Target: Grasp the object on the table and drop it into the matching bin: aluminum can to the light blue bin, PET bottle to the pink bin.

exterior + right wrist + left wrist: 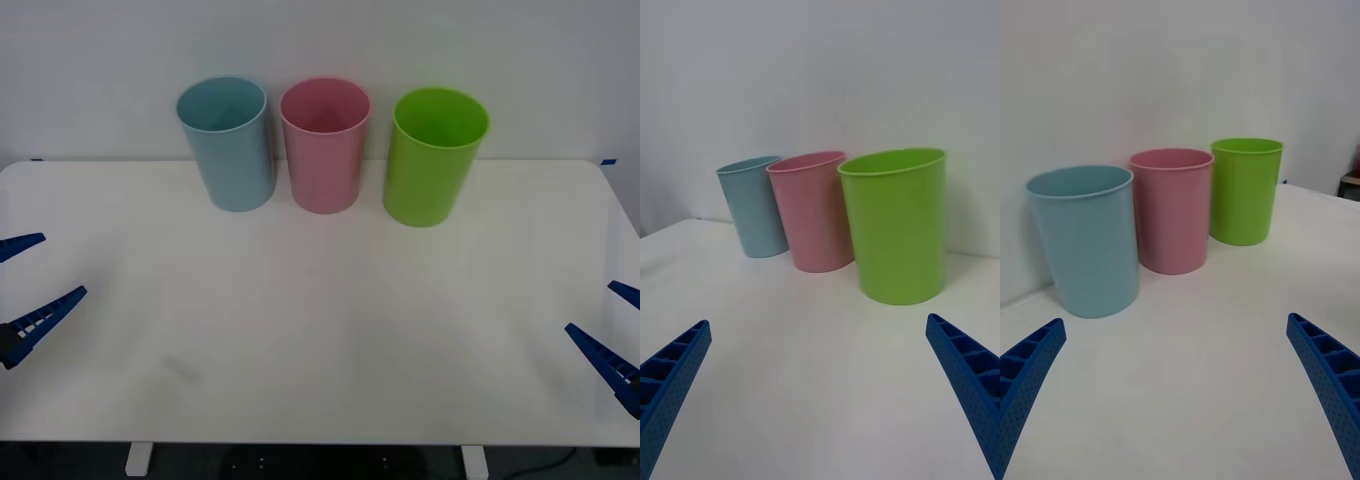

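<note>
1. From above, my left gripper and right gripper hang spread, empty, at the table edges.
2. Three bins: light blue bin, pink bin, lime green bin.
3. I cannot see any can.

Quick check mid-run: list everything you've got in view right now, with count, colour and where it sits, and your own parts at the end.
light blue bin: one, pale blue, upright at the far edge of the table, leftmost of the row
pink bin: one, pale pink, upright, middle of the row, close beside the blue one
green bin: one, lime green, upright, rightmost of the row, set slightly apart from the pink one
table: one, white, rounded corners, carrying the three bins
left gripper: one, blue ribbed, over the table's left edge, jaws open, holding nothing
right gripper: one, blue ribbed, over the table's right edge, jaws open, holding nothing
</note>
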{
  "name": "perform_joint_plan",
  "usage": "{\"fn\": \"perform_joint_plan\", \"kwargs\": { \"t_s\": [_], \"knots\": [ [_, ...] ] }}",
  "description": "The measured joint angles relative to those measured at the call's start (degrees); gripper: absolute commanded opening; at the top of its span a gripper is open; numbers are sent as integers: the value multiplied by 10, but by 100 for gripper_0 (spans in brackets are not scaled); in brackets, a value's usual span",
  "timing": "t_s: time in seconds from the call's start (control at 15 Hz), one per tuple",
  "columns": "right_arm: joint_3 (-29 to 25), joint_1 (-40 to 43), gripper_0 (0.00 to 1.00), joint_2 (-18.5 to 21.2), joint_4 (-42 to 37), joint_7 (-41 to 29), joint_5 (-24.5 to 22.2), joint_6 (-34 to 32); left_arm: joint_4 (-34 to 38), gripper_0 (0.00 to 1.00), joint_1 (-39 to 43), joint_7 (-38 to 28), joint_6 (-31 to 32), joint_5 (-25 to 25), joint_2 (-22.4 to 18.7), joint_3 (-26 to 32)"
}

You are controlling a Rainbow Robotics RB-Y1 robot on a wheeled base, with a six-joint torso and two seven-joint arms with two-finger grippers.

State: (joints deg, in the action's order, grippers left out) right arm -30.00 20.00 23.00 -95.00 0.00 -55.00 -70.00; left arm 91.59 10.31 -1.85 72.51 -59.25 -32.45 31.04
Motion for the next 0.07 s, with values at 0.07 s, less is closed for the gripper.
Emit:
{"fn": "perform_joint_plan", "kwargs": {
  "t_s": [0.07],
  "knots": [
    [0, 0, 100, 0, 0, 0, 0, 0, 0, 100, 0, -1, 0, 0, 0, -1]
  ]
}}
